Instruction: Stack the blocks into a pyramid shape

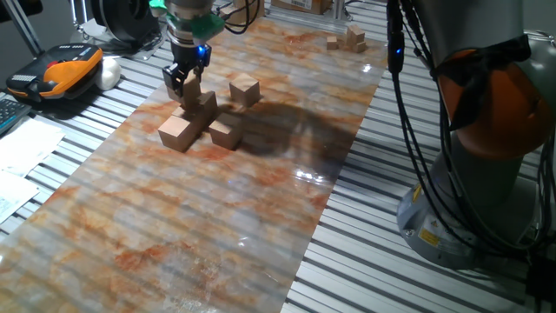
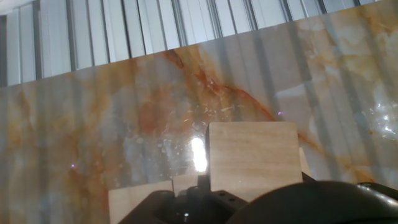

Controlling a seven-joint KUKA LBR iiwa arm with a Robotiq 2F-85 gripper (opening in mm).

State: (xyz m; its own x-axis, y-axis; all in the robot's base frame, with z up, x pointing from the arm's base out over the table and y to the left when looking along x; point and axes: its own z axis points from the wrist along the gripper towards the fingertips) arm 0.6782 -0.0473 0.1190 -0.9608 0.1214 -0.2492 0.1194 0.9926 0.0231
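Several light-tan wooden blocks lie on the marbled board (image 1: 261,200). A cluster sits at the upper left: one block (image 1: 176,132) in front, another (image 1: 226,132) to its right, a third (image 1: 207,103) behind. A lone block (image 1: 246,89) stands apart at the back right. My gripper (image 1: 186,84) hangs over the cluster, its fingers closed around a block (image 1: 189,92) that is at or just above the cluster's top. In the hand view this block (image 2: 252,155) fills the lower middle, with lower blocks (image 2: 140,198) beneath it on the left.
Small wooden pieces (image 1: 347,39) are heaped at the far back of the board. An orange and black device (image 1: 61,71) and papers (image 1: 22,161) lie off the board on the left. The robot base (image 1: 486,139) and cables (image 1: 408,130) stand on the right.
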